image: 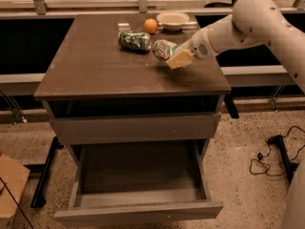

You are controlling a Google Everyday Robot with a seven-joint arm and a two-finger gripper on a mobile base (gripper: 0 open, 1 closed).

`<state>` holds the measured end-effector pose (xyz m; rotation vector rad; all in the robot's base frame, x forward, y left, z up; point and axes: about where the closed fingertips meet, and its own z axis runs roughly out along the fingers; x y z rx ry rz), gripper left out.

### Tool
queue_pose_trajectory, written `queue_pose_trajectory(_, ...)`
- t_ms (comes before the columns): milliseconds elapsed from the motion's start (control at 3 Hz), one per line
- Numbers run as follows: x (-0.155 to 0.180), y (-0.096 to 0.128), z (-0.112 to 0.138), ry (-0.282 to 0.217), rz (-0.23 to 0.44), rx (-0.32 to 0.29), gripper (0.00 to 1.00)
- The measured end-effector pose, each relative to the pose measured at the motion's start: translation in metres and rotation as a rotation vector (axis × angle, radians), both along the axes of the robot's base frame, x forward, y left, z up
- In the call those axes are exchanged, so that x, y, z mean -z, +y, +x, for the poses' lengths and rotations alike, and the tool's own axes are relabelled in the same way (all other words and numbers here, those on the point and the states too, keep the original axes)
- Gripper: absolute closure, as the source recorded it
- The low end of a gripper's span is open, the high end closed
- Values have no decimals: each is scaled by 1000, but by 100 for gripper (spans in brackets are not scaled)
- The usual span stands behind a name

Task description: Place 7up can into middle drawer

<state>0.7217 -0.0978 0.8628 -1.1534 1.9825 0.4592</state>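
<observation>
The 7up can (163,48), pale silver with green markings, lies tilted in my gripper (171,55) just above the right middle of the tabletop (95,66). The gripper is shut on the can, and one cream finger (180,59) shows on the can's right side. The white arm reaches in from the right. The middle drawer (138,211) is pulled out at the bottom of the cabinet, below and in front of the gripper. Its dark floor is bare.
A darker all-green can (134,40) lies on the tabletop just left of the gripper. An orange (150,26) and a white bowl (173,20) sit at the back. A shut plain drawer front (136,128) lies above the open drawer. Cables (274,151) lie on the floor to the right.
</observation>
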Motion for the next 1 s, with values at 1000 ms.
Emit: queue_pose_trajectory(1000, -52, 30, -181, -148, -97, -523, 100)
